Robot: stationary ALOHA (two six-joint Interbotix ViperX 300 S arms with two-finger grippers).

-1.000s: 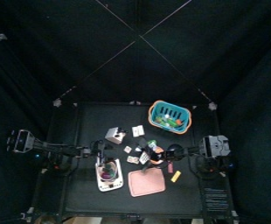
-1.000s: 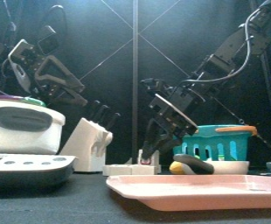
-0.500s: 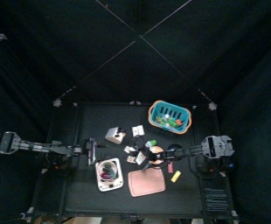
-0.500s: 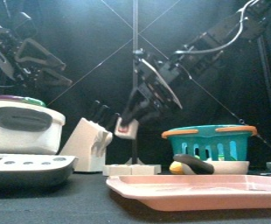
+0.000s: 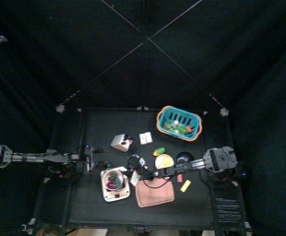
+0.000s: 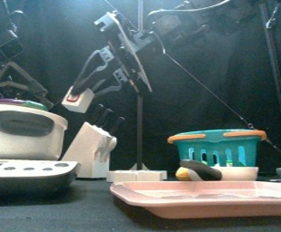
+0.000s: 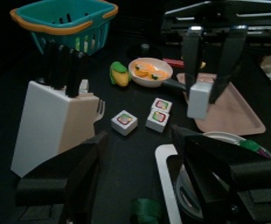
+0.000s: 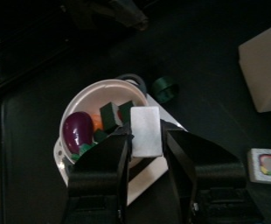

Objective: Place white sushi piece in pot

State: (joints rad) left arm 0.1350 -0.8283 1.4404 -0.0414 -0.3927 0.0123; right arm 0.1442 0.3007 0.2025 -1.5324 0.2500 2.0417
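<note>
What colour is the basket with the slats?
Teal; the basket shows best in the left wrist view.

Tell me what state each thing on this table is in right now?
Right claw: shut on the white sushi piece, above the pot.
Left claw: open, empty.
Pot: open, food already inside.
Teal basket: upright.
Three sushi pieces: on the table.
Pink board: flat.
</note>
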